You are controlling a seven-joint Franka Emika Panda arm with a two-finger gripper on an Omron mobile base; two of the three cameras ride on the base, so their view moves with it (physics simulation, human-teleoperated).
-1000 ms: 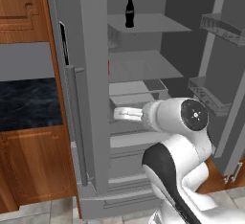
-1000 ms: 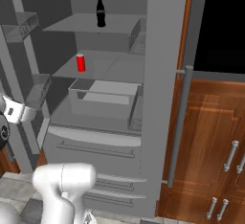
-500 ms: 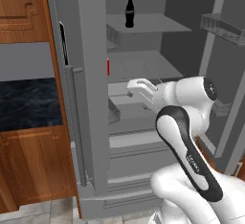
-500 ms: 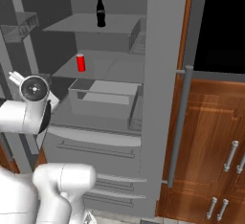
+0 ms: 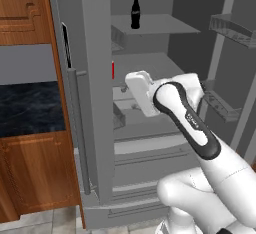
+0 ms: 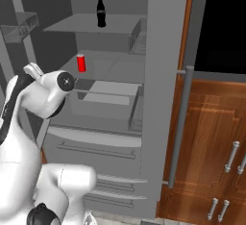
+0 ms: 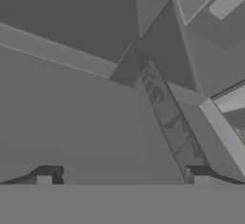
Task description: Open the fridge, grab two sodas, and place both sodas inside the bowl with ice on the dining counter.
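The fridge (image 5: pixel 95 103) stands with its doors swung wide, grey shelves bare to view. A slim black soda bottle (image 5: pixel 135 12) (image 6: pixel 101 11) stands upright on the top shelf. One shelf lower is a small red soda can (image 6: pixel 81 63), half hidden by the door edge in the left base view (image 5: pixel 113 70). My gripper (image 5: pixel 125 88) is held at the level of the can's shelf, right of the can and apart from it. In the hand view my gripper (image 7: pixel 123 176) is open, its fingertips (image 7: pixel 48 175) wide apart over grey fridge surfaces, nothing between them. The bowl and dining counter are out of view.
A grey drawer (image 6: pixel 105 99) sits below the can's shelf, with wider drawer fronts (image 6: pixel 91 147) lower down. Door bins (image 5: pixel 235 25) jut out on the right. Wood cabinets (image 6: pixel 211 137) and a black panel (image 6: pixel 221 31) flank the fridge; a dark marbled wall counter (image 5: pixel 25 108) lies left.
My arm has lifted and swung in front of the open fridge, and the hand has moved up towards the middle shelf. The jaws stayed wide open; both sodas are unmoved.
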